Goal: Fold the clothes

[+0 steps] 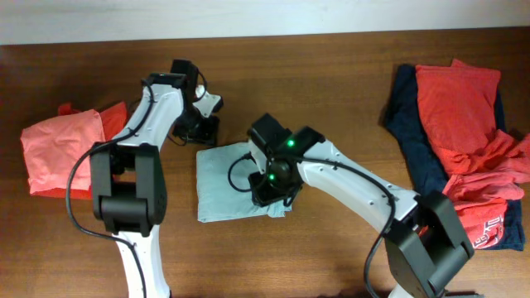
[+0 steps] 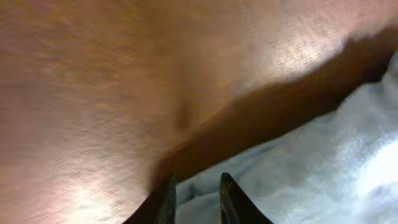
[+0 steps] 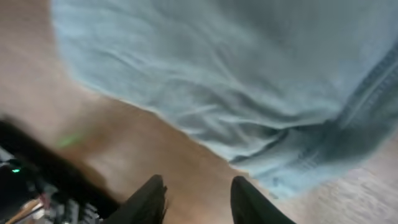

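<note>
Seemingly the grey-blue shirt (image 1: 224, 186) is lying folded ahead of the parted, empty left gripper (image 2: 198, 179) and right gripper (image 3: 198, 182), the unfolded heap (image 1: 464, 124) waiting rightward.

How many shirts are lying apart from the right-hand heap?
2: a coral shirt at far left, and a pale grey-blue shirt folded in the centre. Either could hide another layer underneath; can't tell from above.
</note>
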Controlling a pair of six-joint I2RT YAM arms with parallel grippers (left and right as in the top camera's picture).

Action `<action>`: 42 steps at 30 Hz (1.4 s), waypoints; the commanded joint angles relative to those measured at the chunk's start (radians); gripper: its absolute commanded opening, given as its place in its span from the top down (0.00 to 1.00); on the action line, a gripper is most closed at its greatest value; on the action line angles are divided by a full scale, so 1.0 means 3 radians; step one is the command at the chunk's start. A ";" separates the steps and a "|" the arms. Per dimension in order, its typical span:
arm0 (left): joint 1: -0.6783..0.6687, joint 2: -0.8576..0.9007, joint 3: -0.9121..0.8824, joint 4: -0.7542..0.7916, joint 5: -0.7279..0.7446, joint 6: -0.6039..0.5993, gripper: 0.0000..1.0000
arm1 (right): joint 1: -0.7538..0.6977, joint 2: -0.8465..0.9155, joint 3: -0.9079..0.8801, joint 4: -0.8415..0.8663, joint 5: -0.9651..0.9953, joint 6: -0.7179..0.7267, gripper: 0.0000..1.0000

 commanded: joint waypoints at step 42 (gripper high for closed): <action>-0.0065 0.0034 0.0005 -0.0448 -0.0027 0.0076 0.75 | -0.0187 -0.0150 -0.0618 0.0193 -0.0050 -0.0333 0.48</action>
